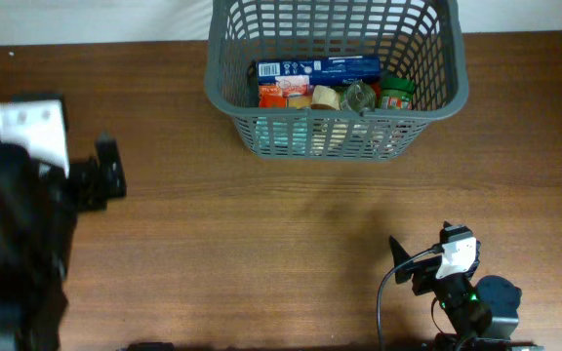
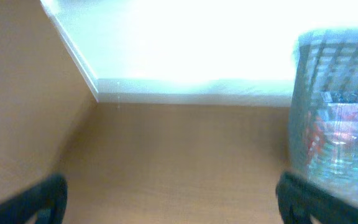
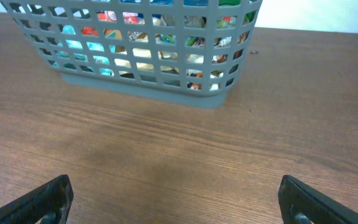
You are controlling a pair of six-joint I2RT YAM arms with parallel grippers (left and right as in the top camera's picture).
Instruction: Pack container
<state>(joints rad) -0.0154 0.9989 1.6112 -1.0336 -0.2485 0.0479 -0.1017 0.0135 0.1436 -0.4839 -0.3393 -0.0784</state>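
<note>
The container, a dark grey slotted basket point(image 1: 332, 109), stands at the back centre of the wooden table. It holds a blue box point(image 1: 315, 68), orange and red packets point(image 1: 283, 95), a glass jar point(image 1: 359, 97) and a green-lidded item point(image 1: 396, 93). It also shows in the right wrist view point(image 3: 145, 81) and, blurred, at the right of the left wrist view point(image 2: 337, 124). My left gripper point(image 1: 105, 175) is at the left, open and empty, its fingers wide apart point(image 2: 169, 202). My right gripper point(image 1: 413, 258) is at the front right, open and empty point(image 3: 176, 202), over bare table in front of the basket.
A white wall edge point(image 2: 185, 96) runs along the back of the table point(image 1: 261, 234). The left arm's bulk point(image 1: 13, 224) covers the left side. The right arm's base point(image 1: 481, 307) sits at the front right edge.
</note>
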